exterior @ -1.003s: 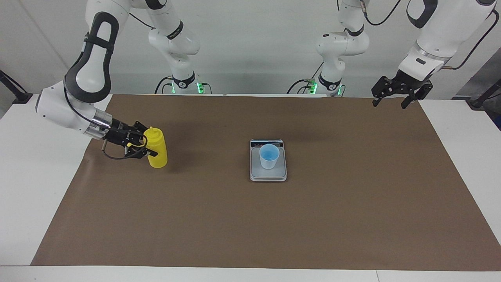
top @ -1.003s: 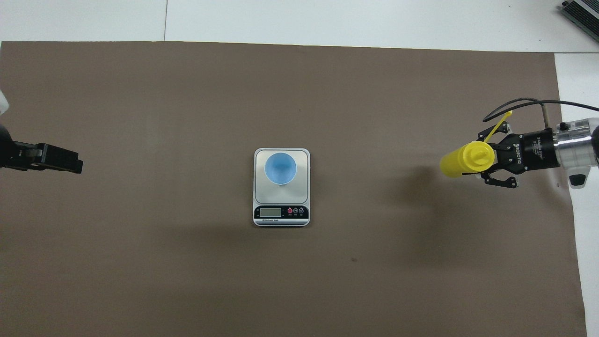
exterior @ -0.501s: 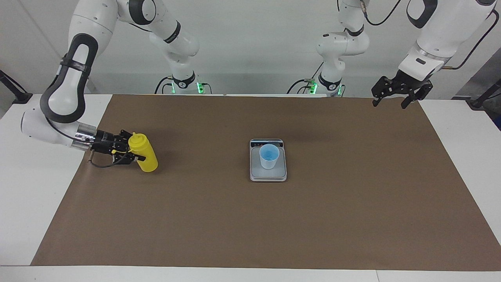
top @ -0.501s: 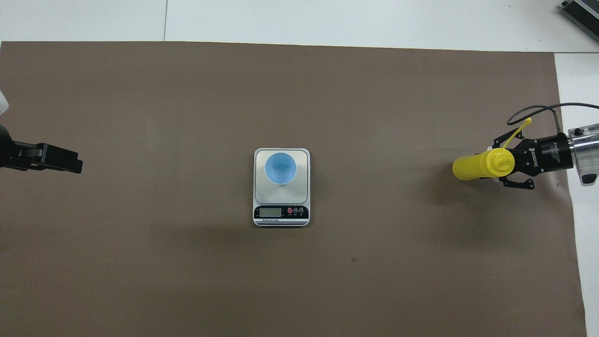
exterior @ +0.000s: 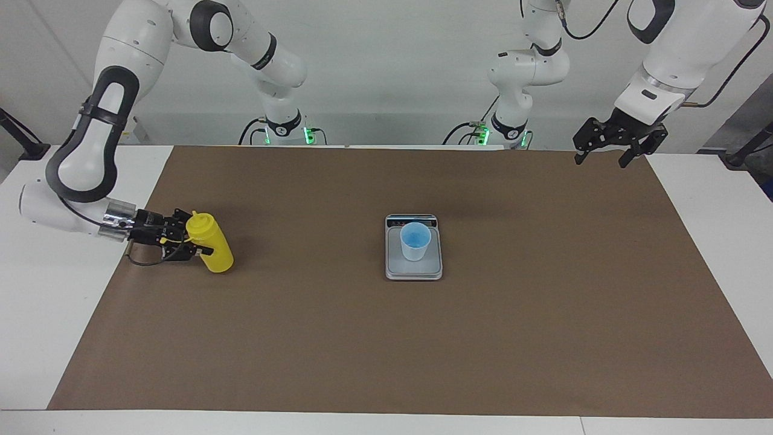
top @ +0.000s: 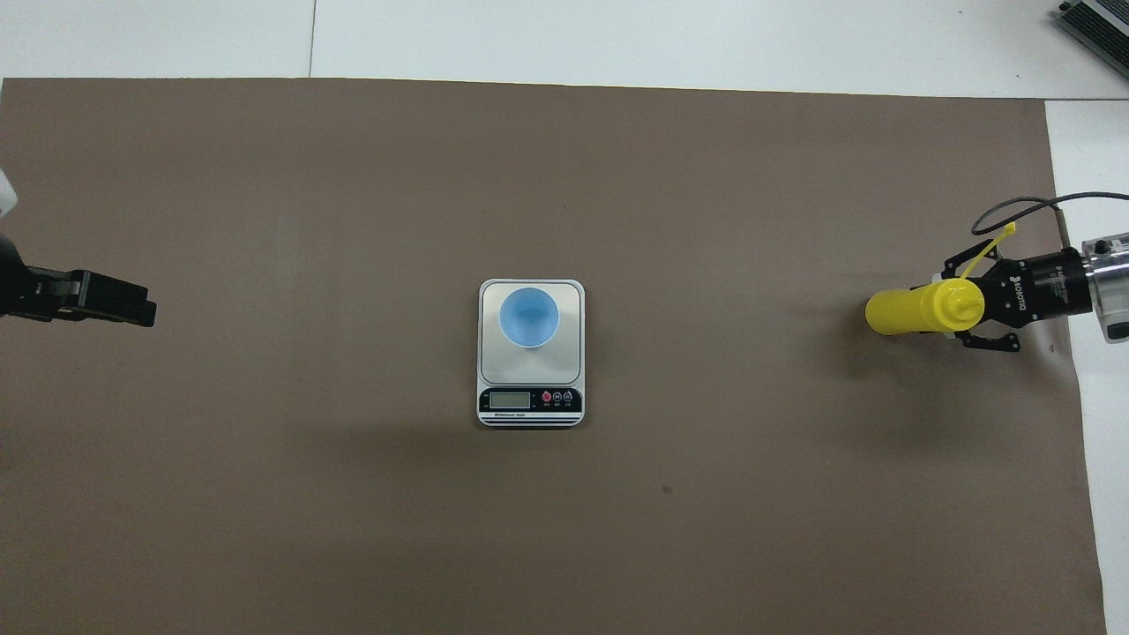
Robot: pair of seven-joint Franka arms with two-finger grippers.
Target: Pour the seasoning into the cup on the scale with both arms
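Right gripper [exterior: 192, 243] is pinching the bottle [exterior: 211, 246] around its middle, jaws pressed against its body. The bottle is standing about upright at the right arm's end of the tabletop [exterior: 712, 205], its base down by the brown mat [exterior: 483, 338], nozzle up; can't tell if the base is actually touching. The yellow tether [top: 990, 246] is sticking out beside the gripper. Cup [exterior: 415, 240] is standing upright on the scale [exterior: 413, 270] mid-mat, well apart from the bottle, on the platform part farther from the robots; the display strip is facing the robots. Left gripper [exterior: 610, 148] is waiting in the air over the middle of the mat's edge at the left arm's end, jaws spread, holding nothing.
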